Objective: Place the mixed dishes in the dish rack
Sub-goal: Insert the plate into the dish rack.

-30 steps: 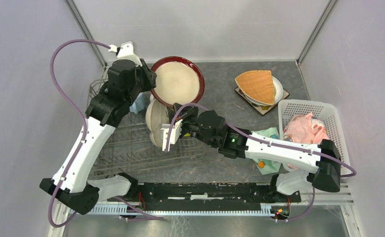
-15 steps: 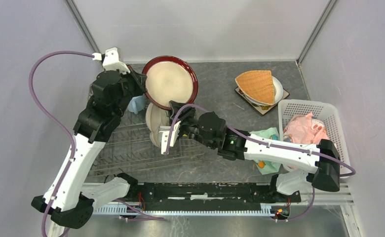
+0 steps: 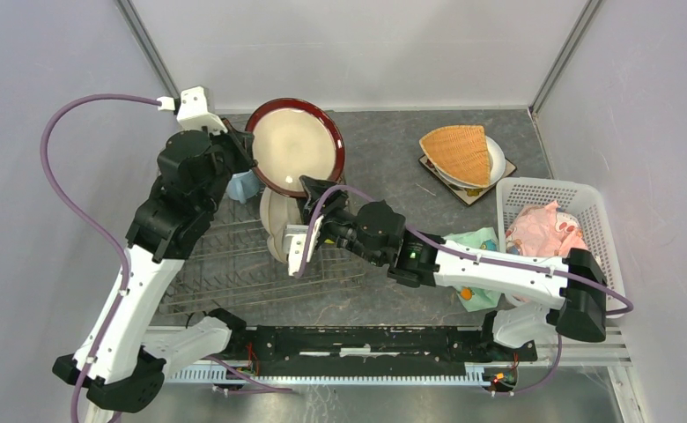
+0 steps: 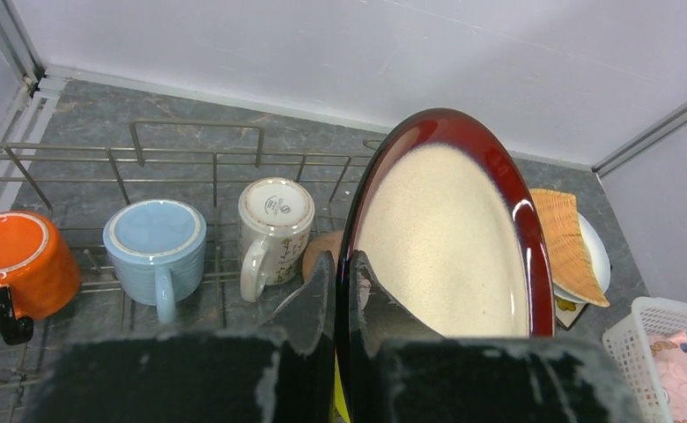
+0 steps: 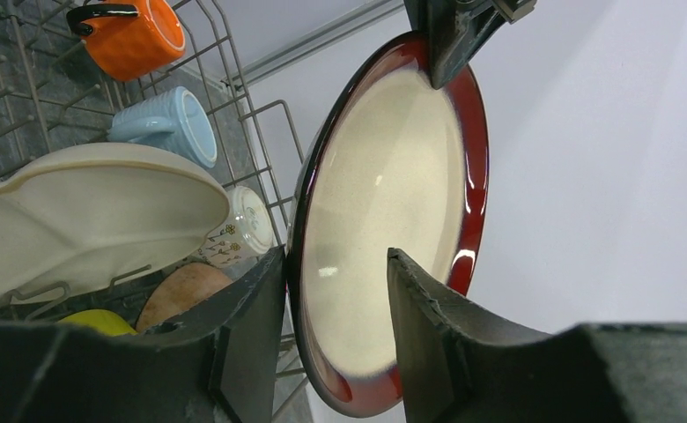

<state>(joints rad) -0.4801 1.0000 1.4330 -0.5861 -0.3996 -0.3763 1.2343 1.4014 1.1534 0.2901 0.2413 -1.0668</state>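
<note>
**Plate Transfer Over the Rack**

Top view: above the grey table (image 3: 384, 159), the left gripper (image 3: 250, 157) holds the red-rimmed plate (image 3: 294, 157) on edge over the dish rack (image 3: 225, 273). The right gripper (image 3: 309, 189) meets its lower rim.

Left wrist view: jaws clamped on the rim, plate standing directly ahead.

Right wrist view: jaws parted astride the rim, not gripping. Withdraw the right gripper straight back, then lower the plate between tines beside the cream three-section plate (image 5: 93, 211).

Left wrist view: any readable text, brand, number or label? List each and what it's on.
Round dark stamp on the upturned base of the white patterned mug: too small to read.
Nothing else that looks like text, a label or a number shows in this view.
</note>
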